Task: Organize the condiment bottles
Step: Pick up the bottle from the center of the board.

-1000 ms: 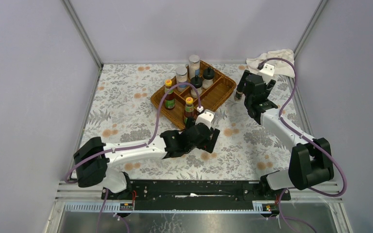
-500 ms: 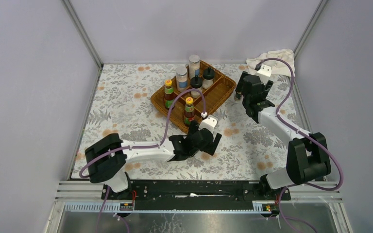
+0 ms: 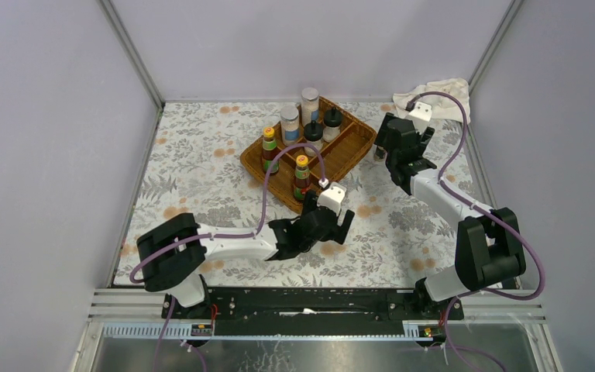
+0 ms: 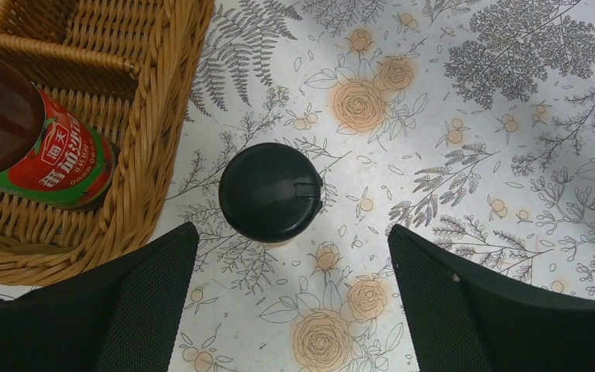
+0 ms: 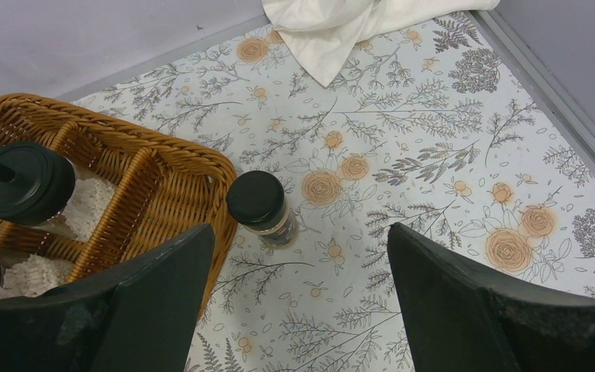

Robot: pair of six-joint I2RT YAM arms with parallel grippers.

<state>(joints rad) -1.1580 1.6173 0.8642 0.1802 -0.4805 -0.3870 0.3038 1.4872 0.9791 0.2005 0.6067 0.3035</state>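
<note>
Above the counter [image 3: 201, 178], the overhead view shows a wicker tray [image 3: 352, 156] toward the back. It holds two red-labelled sauce bottles [image 3: 269, 151], two white shakers [image 3: 290, 124] and two black-topped bottles [image 3: 314, 132]. The left arm [image 3: 225, 242] reaches toward the tray's near corner, and the right arm [image 3: 445, 194] reaches toward its right side.

From the left wrist, the left fingers [image 4: 147, 302] stand wide and hold nothing. A black-lidded jar [image 4: 269, 192] stands upright on the counter between them and a little ahead, just beside the tray's rim. A clean pickup probably means centring on the jar, coming straight down and closing below the lid. The tray-side finger should stay off the wicker.

From the right wrist, the right fingers [image 5: 147, 310] are likewise wide and empty. A second jar [image 5: 262, 203] stands just beside the tray, ahead and left of centre. That arm would likely need to shift toward the tray before closing.

A flat floral sheet covers the counter, and a white cloth [image 3: 441, 93] lies in the far right corner. Plain grey walls [image 3: 318, 46] close in on three sides.
</note>
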